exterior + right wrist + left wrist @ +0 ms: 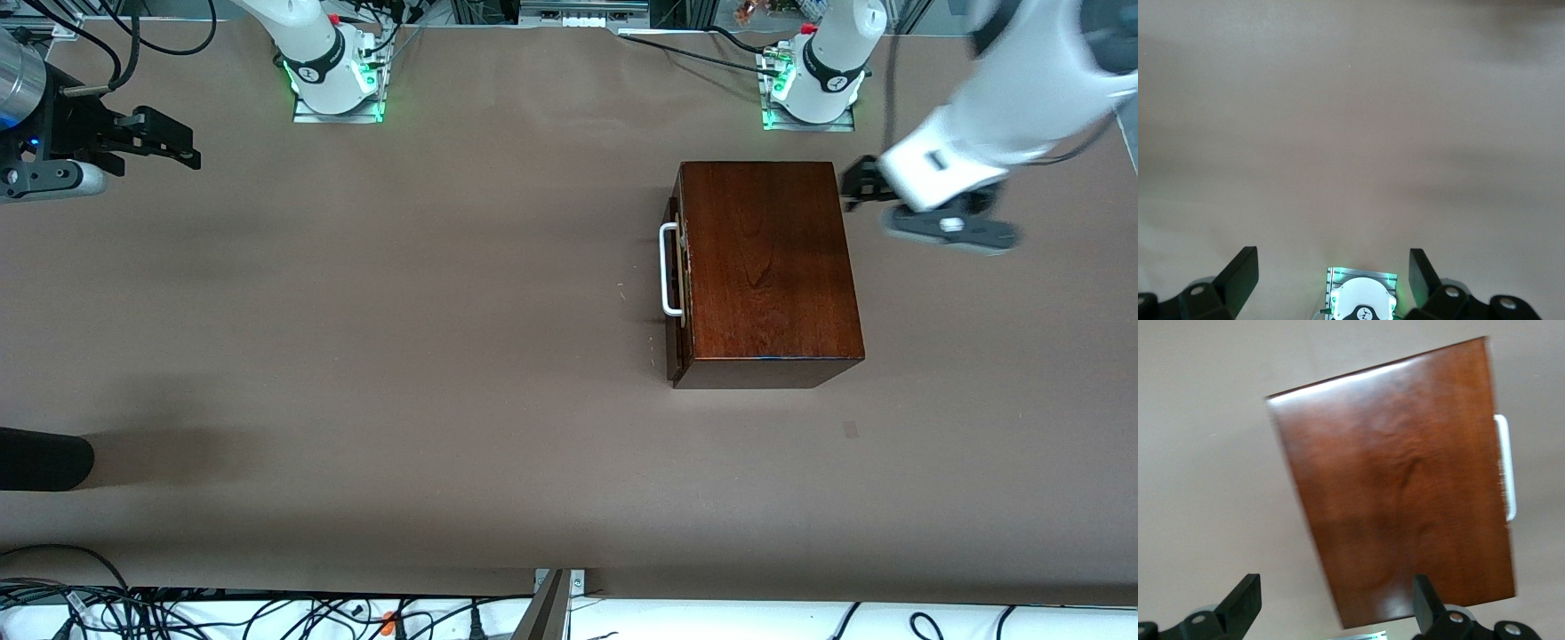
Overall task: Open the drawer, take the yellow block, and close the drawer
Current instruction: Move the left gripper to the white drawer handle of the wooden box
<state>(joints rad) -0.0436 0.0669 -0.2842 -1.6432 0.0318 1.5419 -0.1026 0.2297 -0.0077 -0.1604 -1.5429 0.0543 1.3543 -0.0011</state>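
Drawer (676, 284) first: it sits shut, or very nearly so, in the dark reddish-brown wooden box (769, 267), its front flush with the box face and its white loop handle (669, 271) facing the right arm's end of the tabletop (400, 356). The box stands toward the left arm's end, close to that arm's base. No yellow block shows anywhere; I'd guess it lies inside the drawer, hidden for now.

So, as I judge it, nothing of the task is done yet: the drawer is not pulled out, the block not taken, and the closing comes last.

Left claw (855, 185) hangs in the air just beside the box's back corner, on the side away from the handle, its fingers (1245, 603) spread wide with nothing between them. Right claw (182, 142) hovers over the bare tabletop at the right arm's end, well apart from the box, spread just as wide and empty; that arm looks to be waiting.
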